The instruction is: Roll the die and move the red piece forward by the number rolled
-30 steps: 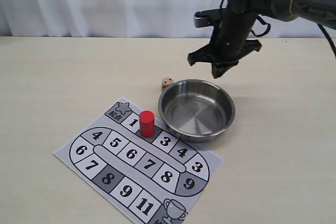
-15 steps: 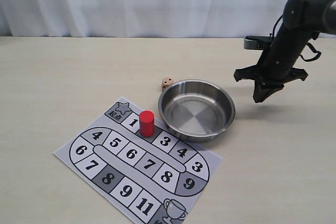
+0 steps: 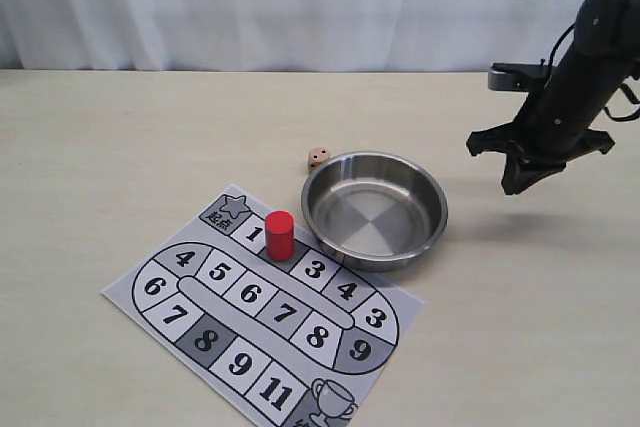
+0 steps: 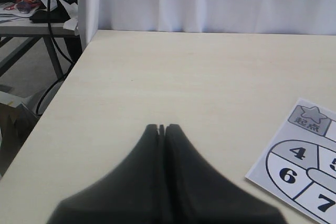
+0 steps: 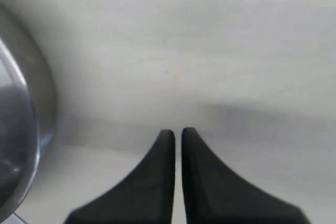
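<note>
The die [image 3: 318, 157] is a tiny beige cube lying on the table, just outside the far left rim of the steel bowl [image 3: 375, 156]. The red piece [image 3: 280, 235] stands upright on the numbered board [image 3: 262, 307], between squares 1 and 3. My right gripper [image 3: 518, 187] hangs over bare table to the right of the bowl, pointing down. Its fingers are nearly together with nothing between them [image 5: 178, 132]. My left gripper [image 4: 161, 127] is shut and empty over bare table, left of the board's corner [image 4: 299, 156]. It is out of the exterior view.
The bowl has nothing in it; its rim [image 5: 21, 129] shows at the edge of the right wrist view. A white curtain runs behind the table. Off the table's left edge stands another desk with cables [image 4: 50, 3].
My right arm has swung from above the bowl's far rim out to the right and a little lower. The die, red piece and bowl have not moved.
</note>
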Controlling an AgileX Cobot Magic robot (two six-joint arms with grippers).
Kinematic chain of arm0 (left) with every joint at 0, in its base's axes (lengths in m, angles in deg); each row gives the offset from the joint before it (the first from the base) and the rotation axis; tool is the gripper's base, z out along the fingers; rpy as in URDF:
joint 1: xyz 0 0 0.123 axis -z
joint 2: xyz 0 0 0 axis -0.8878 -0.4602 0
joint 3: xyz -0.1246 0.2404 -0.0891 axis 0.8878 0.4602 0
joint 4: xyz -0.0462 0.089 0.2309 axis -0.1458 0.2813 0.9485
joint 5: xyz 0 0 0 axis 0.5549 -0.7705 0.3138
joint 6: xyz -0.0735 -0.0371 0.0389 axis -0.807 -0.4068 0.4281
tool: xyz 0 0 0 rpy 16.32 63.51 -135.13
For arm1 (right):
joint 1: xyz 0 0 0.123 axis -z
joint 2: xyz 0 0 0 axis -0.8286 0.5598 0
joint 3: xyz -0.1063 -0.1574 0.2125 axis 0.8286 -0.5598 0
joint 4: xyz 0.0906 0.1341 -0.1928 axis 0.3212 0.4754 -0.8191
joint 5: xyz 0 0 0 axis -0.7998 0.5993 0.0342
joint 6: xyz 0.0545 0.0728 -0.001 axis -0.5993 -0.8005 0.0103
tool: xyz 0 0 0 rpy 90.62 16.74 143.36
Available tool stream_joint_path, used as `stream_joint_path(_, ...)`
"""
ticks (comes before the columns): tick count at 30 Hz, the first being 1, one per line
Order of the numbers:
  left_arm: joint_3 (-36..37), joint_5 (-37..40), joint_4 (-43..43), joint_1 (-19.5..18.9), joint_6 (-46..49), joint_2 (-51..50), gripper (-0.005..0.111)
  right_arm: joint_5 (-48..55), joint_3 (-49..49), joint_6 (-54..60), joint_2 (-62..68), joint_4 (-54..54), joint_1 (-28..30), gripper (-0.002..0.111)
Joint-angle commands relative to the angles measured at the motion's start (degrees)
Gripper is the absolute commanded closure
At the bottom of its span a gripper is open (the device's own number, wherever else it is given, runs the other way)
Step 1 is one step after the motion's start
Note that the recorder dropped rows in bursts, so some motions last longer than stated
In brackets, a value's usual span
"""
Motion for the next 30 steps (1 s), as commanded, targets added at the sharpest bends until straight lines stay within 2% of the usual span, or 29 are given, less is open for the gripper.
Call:
stream_joint_path(1, 0.1, -0.7, 0.0, 0.0, -0.3, 0.0, 0.107, -3.0, -4.5, 0.3, -7.4, -1.0, 0.1, 0.104)
stream_joint_path(8, 0.1, -0.7, 0.0, 0.0, -0.3, 0.0, 0.107, -4.7, -12.5, -3.8, -20.8, -9.3, 0.1, 0.104)
stream_joint_path(22, 0.1, -0.7, 0.0, 0.0, -0.3, 0.0, 0.107, -6.3, -29.5, -3.6, -54.6, -8.8, 0.1, 0.104)
stream_joint_path(30, 0.1, -0.7, 0.0, 0.0, -0.3, 0.0, 0.107, -6.1, -35.1, -4.2, -77.5, -8.8, 0.1, 0.104)
